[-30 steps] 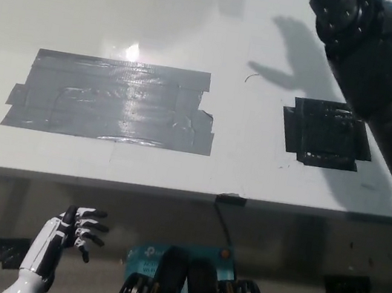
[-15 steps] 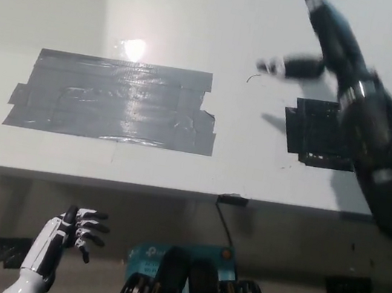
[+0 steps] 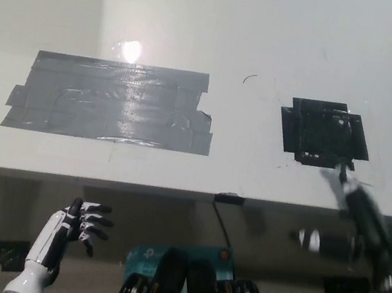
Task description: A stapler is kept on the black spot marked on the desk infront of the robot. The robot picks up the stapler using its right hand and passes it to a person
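White desk (image 3: 274,39) — glare, perhaps lamplight

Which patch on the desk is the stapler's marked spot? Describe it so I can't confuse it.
On the white desk lie two tape patches. The black spot is the small, dark, squarish one on the right, bare now; the grey tape patch to its left is wide and shiny.

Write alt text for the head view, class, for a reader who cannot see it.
A white desk carries a black tape square with nothing on it, and a wide grey tape patch to its left. The black right hand blurs past the desk's near right edge; the white left hand rests open below the desk.
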You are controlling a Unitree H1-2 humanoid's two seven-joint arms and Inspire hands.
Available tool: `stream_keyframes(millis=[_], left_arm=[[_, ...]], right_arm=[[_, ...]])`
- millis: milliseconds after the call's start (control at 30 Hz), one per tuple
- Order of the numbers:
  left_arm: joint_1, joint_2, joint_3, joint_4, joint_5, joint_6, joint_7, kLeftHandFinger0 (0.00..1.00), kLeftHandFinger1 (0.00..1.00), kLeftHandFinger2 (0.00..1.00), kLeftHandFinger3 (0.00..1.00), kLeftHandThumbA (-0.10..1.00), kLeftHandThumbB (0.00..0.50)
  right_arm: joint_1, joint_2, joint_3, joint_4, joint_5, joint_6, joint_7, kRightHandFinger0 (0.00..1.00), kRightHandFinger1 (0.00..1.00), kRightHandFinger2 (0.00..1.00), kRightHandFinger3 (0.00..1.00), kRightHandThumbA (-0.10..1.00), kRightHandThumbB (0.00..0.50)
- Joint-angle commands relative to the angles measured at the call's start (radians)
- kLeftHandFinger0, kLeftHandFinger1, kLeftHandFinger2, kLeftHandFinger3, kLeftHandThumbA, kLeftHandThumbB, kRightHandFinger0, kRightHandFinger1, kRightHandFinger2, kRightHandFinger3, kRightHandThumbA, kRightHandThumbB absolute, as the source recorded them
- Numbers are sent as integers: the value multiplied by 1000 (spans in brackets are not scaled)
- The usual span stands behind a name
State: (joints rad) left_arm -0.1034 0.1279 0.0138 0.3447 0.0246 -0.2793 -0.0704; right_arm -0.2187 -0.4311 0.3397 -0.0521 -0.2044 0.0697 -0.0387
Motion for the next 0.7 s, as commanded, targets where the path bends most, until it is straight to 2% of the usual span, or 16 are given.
stream_keyframes(millis=[0,133,200,333,433,533,600,667], left_arm=[[-65,5,2,11,-7,-27,1,250,420,492,584,1000,437],[-49,7,2,7,-4,-36,1,242,411,477,572,1000,429],[-44,7,2,6,-4,-35,1,241,412,475,573,1000,437],[-30,6,2,-8,-11,-19,-6,239,405,469,562,1000,425],[-10,7,-1,-19,-11,-12,-10,242,404,470,558,1000,432],[6,1,-8,-23,-8,-18,-13,245,408,477,563,1000,436],[17,1,-12,-24,-6,-28,-15,261,427,489,581,1000,427],[36,1,-14,-31,-9,-34,-18,271,435,497,584,1000,435]], right_arm=[[282,-22,-138,-775,142,-164,-42,1000,1000,1000,1000,1000,369],[346,47,-97,-681,94,-262,-66,1000,1000,1000,1000,1000,343],[375,97,-84,-610,66,-315,-96,1000,1000,1000,1000,1000,362],[432,149,-72,-520,85,-289,-79,1000,1000,1000,1000,1000,411],[441,169,-92,-362,108,-335,-59,1000,1000,1000,1000,1000,353],[439,183,-119,-229,103,-353,-47,1000,1000,1000,1000,1000,349],[437,189,-124,-181,107,-347,-28,1000,1000,1000,1000,1000,371],[437,194,-127,-149,107,-350,-6,1000,1000,1000,1000,1000,362]])
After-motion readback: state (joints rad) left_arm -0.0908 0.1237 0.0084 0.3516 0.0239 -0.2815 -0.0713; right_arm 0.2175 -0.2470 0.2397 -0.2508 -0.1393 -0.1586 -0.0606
